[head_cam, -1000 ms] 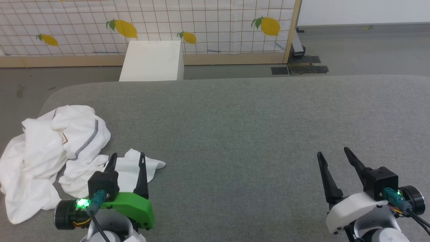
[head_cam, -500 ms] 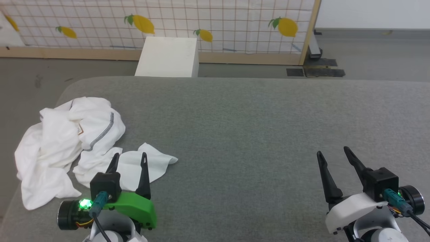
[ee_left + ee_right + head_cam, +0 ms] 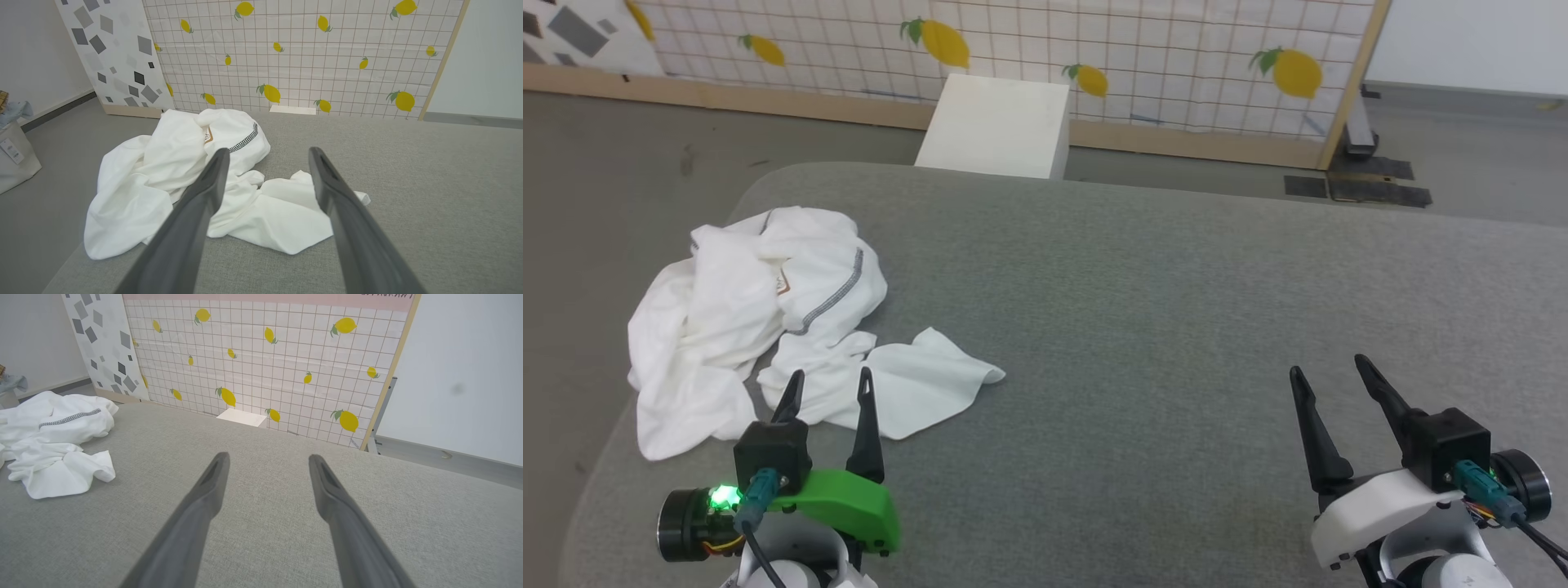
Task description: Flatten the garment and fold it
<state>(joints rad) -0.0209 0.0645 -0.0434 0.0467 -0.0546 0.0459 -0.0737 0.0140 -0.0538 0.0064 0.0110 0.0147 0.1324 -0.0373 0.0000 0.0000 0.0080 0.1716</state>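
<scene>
Where garment point(image 3: 760, 327) lies: crumpled at left edge of grey surface point(image 3: 1143, 310).
Left gripper point(image 3: 830, 373): spread wide, empty, just short of it.
Right gripper point(image 3: 1327, 366): spread, empty, well apart.
Risk: pinching bunched layers could drag it off.

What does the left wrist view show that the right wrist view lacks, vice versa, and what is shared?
Left wrist view, not the right: the left gripper, fingers open, and the tan label on the garment. Right wrist view, not the left: the right gripper, fingers open, and a metal stand leg behind the lemon panel. Both: the crumpled garment on the grey cushion, that panel, the white box.
</scene>
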